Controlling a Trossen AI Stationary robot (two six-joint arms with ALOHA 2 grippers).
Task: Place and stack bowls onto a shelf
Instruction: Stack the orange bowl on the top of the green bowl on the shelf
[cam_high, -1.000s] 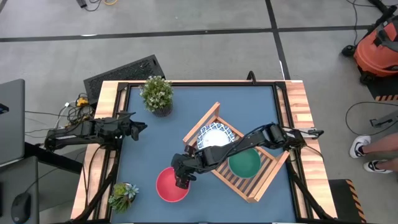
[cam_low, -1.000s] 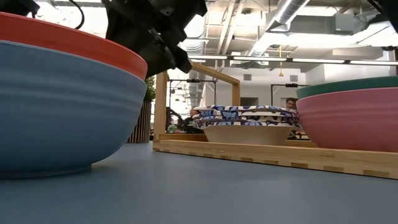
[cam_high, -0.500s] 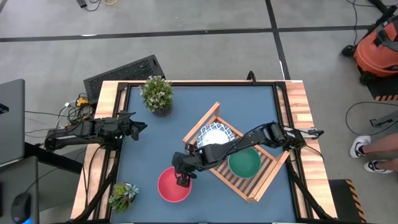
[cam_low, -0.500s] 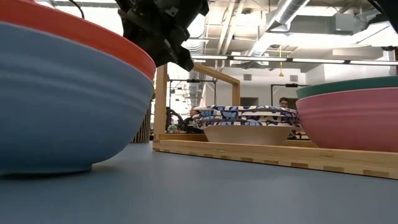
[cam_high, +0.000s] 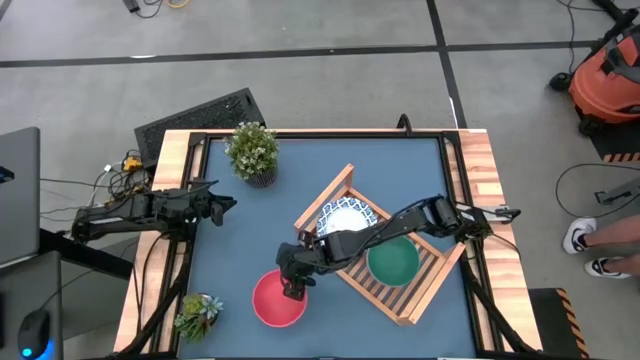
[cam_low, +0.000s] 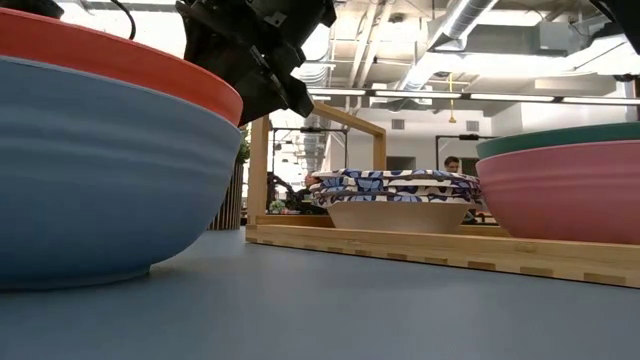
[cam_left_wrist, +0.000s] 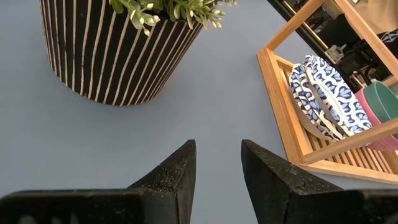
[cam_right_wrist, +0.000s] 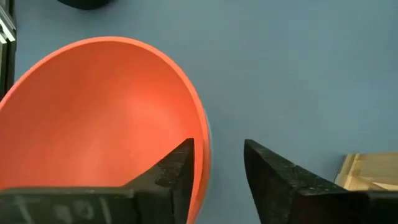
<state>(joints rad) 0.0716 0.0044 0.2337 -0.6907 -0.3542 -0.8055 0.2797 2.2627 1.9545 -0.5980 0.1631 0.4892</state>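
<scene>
A red bowl (cam_high: 270, 302) sits nested in a light blue bowl (cam_low: 100, 180) on the table near its front edge, left of the shelf (cam_high: 420, 290). My right gripper (cam_high: 293, 292) hangs open over the red bowl's right rim, one finger on each side of it. On the shelf stand stacked blue-patterned white bowls (cam_high: 345, 218) and a green bowl (cam_high: 393, 262) nested in a pink bowl (cam_low: 570, 190). My left gripper (cam_high: 228, 205) waits open at the table's left side with nothing between its fingers. My right gripper (cam_right_wrist: 219, 163) stands astride the red bowl's rim (cam_right_wrist: 204, 146), on the side toward the shelf. One finger (cam_right_wrist: 177, 168) is over the bowl's inside, the other outside. The fingers slant down from above. Whether either finger touches the bowl I cannot tell.
A potted plant in a striped pot (cam_high: 251, 150) stands at the far left of the table. A second small plant (cam_high: 198, 315) sits at the near left corner. A person's shoes (cam_high: 585, 250) show on the floor beyond the table's right side.
The stacked red and light blue bowls tipped a little half a second ago and have settled back about where they stood. My right gripper has stayed over the red bowl's rim.
</scene>
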